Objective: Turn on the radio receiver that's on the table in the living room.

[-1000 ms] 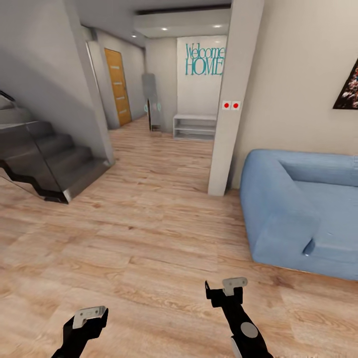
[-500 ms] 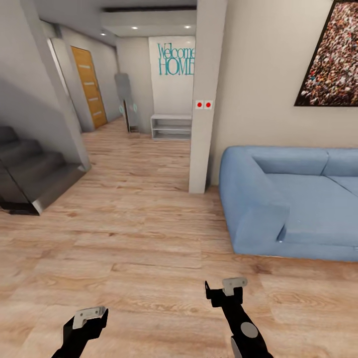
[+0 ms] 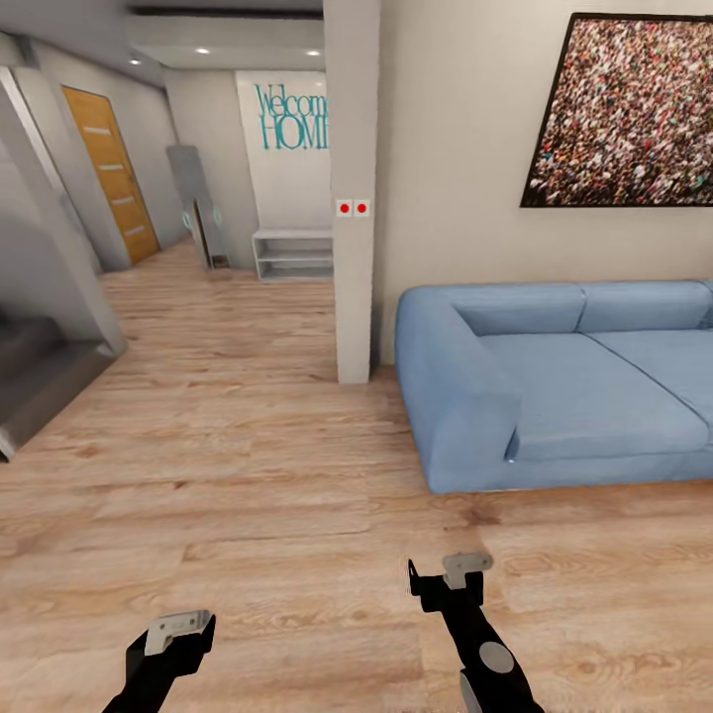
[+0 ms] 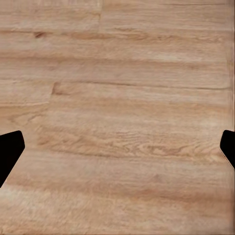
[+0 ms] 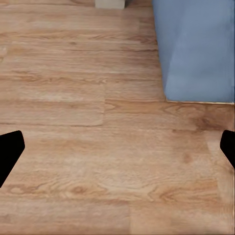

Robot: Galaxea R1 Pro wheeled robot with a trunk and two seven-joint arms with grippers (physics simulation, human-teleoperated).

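The radio receiver and the grey table are out of view. I am on the light wood plank floor (image 3: 248,475) of the living room, with the blue sofa (image 3: 555,386) ahead on the right. My left gripper (image 3: 178,634) hangs low at the bottom left, my right gripper (image 3: 451,579) at the bottom centre-right. In the left wrist view the left gripper (image 4: 117,149) is open over bare planks. In the right wrist view the right gripper (image 5: 117,149) is open over planks, with the sofa's corner (image 5: 196,49) beyond it. Neither holds anything.
A white pillar (image 3: 354,198) stands just left of the sofa. Dark stairs (image 3: 40,376) are at the left edge. Behind the pillar a hallway runs to an orange door (image 3: 109,173) and a white shelf (image 3: 294,253). A large framed picture (image 3: 629,109) hangs above the sofa.
The whole view has swung to the right: pillar, sofa and hallway sit further left in the picture, the stairs have nearly left it, and more sofa and picture show. Both arms keep their pose.
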